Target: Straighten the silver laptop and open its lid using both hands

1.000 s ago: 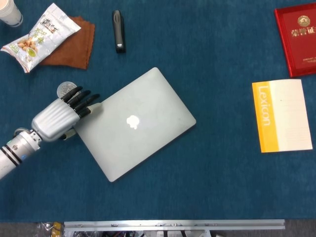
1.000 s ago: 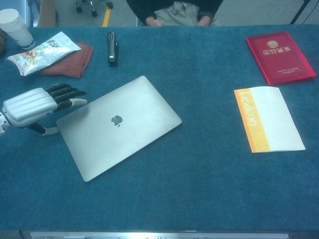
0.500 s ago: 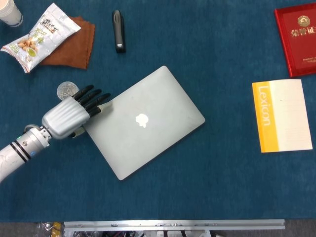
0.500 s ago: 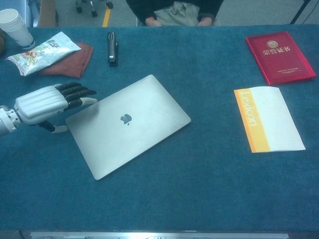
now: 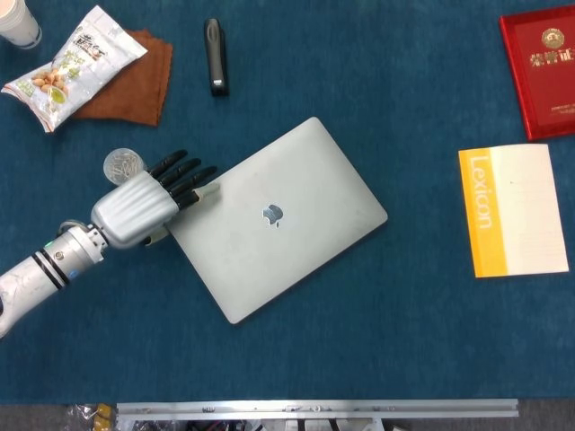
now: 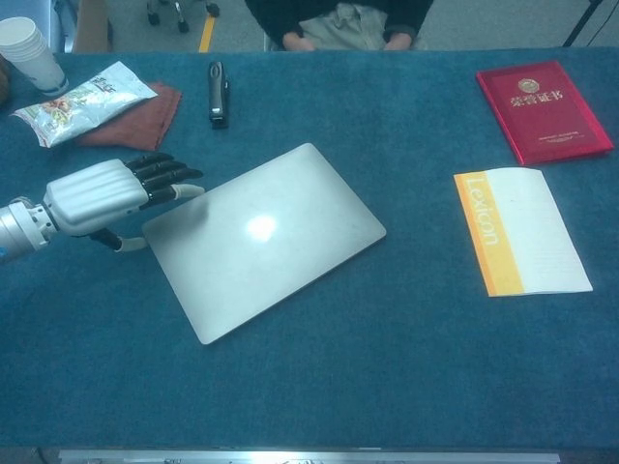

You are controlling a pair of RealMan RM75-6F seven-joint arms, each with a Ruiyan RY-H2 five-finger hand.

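The left hand [image 5: 144, 208] covers the silver laptop [image 5: 278, 220]'s far-left corner, so contact there is perhaps only a touch. Far left of the laptop, a paper cup [image 5: 16, 20] is cropped; far right, the red booklet [image 5: 542, 67] too.

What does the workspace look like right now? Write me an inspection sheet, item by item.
Surface: blue felt-like tabletop, metal rail along the near edge.
Job's things: closed silver laptop, lying skewed to the table edge.
Clutter: black stapler-like tool; snack packet on a brown cloth; white paper cup; small clear plastic jar; yellow-and-white Lexicon booklet; red certificate folder.
Hands: left hand with fingertips at the laptop's left corner, holding nothing; right hand not in view.
Cables: nothing seen.
Surroundings: seated person behind the far edge.
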